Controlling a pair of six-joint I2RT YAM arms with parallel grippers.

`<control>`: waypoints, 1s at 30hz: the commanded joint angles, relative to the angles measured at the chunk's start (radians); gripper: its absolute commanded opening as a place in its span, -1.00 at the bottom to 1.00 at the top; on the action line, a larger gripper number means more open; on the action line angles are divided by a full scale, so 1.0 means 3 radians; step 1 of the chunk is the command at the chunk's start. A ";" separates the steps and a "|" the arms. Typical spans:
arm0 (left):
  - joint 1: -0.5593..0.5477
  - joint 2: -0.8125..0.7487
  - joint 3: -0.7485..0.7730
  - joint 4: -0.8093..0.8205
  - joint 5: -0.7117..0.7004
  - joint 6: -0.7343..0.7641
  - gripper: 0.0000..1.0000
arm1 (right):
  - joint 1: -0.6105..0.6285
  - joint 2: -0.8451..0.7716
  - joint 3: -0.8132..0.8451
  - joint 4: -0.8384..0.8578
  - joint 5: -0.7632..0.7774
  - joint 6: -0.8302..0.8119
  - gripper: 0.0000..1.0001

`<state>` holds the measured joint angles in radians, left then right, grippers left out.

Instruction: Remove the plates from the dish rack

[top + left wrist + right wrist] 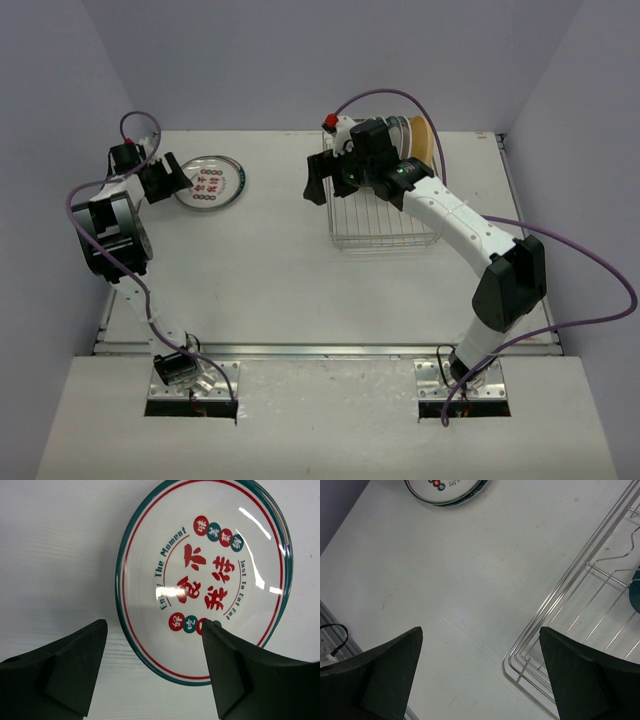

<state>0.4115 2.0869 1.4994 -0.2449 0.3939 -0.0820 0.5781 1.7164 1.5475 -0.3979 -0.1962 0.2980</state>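
A white plate (210,182) with a teal rim and red characters lies flat on another plate on the table at the far left, and it fills the left wrist view (205,580). My left gripper (170,180) is open and empty just left of it, its jaws (154,630) straddling the plate's near rim. The silver wire dish rack (385,225) stands right of centre. A tan-yellow plate (422,140) and patterned plates (398,132) stand upright at its far end. My right gripper (330,185) is open and empty over the rack's left edge (580,620), above the table (480,630).
The flat plate's edge shows at the top of the right wrist view (445,490). A teal plate rim (635,592) shows inside the rack. Purple cables (560,240) trail from both arms. Walls enclose the table on three sides.
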 commanded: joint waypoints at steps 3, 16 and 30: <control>-0.0109 -0.0195 0.0081 0.0003 0.0048 0.0156 0.49 | -0.0010 -0.0094 0.0078 0.0092 0.0204 -0.0109 0.98; -0.0109 -0.0914 -0.0153 0.0009 -0.0528 0.0398 0.52 | -0.0033 -0.0060 0.0171 0.0163 0.1354 -0.0042 0.86; -0.0121 -0.2485 -0.0861 0.0350 -0.0736 0.0367 0.60 | -0.0201 0.0660 0.0808 0.0350 0.2962 -0.0137 -0.06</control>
<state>0.3762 1.3904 1.2817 -0.1555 0.1684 0.0219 0.5444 1.8455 1.7181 -0.3323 0.5453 0.2706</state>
